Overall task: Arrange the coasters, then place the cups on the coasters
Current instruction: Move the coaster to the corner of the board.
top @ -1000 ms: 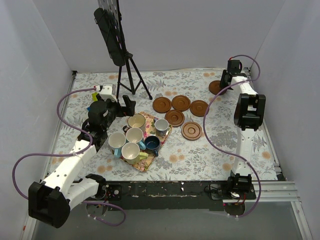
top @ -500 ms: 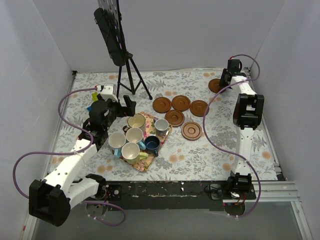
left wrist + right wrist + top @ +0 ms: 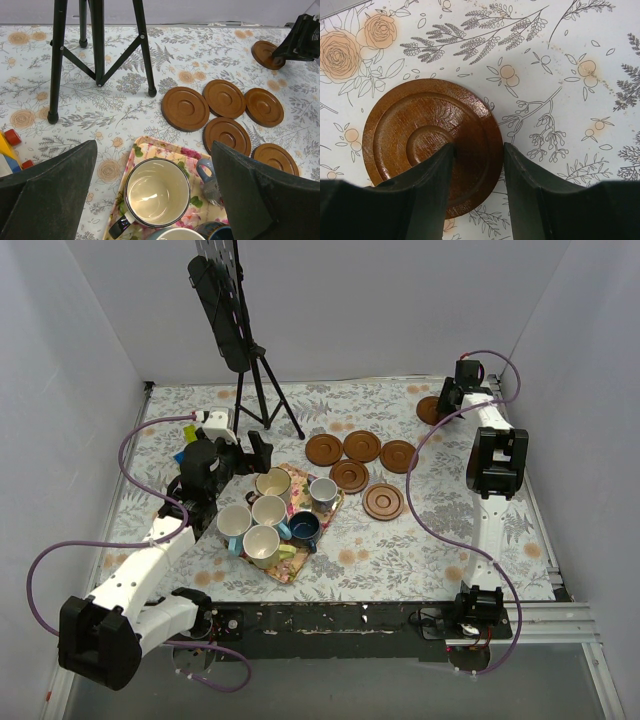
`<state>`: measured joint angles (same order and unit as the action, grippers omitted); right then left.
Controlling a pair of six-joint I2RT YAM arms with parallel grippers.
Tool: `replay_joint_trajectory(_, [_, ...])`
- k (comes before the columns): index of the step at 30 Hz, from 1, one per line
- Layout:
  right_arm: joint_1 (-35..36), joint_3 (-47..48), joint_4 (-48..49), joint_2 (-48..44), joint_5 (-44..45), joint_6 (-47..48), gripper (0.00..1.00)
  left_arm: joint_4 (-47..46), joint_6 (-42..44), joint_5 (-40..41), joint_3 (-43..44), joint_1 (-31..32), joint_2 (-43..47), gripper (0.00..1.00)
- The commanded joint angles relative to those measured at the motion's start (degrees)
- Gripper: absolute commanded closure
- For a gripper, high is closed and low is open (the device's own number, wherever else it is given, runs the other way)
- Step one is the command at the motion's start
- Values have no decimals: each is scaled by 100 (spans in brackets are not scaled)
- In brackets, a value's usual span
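Several cups crowd a floral tray. My left gripper hangs just behind them, open wide; in its wrist view the gripper sits over a cream cup with a dark handle, holding nothing. Several brown coasters lie grouped right of the tray, the nearest of them close to the tray's edge. A separate coaster lies flat at the far right. My right gripper stands over that coaster, jaws parted, one finger above the disc and the other just outside its right rim.
A black tripod stands behind the tray, its feet near the left gripper. Coloured toy blocks sit at the left. White walls enclose the floral cloth on three sides.
The left gripper has stayed in place. The right arm stays over the far coaster, which has not shifted.
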<state>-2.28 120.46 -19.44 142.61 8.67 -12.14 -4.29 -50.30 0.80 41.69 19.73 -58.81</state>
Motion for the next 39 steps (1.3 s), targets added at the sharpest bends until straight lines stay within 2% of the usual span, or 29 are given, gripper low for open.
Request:
replay_joint_trajectory(1, [0, -102, 11, -180, -146, -60, 46, 16, 73, -18, 58, 23, 36, 2])
replay_joint_trajectory(9, [-9, -260, 326, -558, -558, 27, 33, 16, 65, -18, 58, 23, 97, 2])
replay_joint_trajectory(13, [-9, -111, 231, -699, -454, 141, 28, 16, 56, -18, 58, 23, 115, 2])
replay_joint_trajectory(16, [-9, -364, 370, -1005, -322, 265, 27, 16, 56, -9, 41, 23, 150, 2])
replay_joint_trajectory(23, [-9, -1735, 1328, -2306, -567, 563, 27, 16, 21, -36, 50, 23, 212, 2])
replay_joint_trajectory(32, [9, -3529, 1707, -3546, -1631, 353, 28, 8, -23, -18, 14, 23, 352, 2])
replay_joint_trajectory(39, [9, -3171, 1242, -3266, -1306, 529, 29, -1, -76, -71, 14, 31, 344, 2])
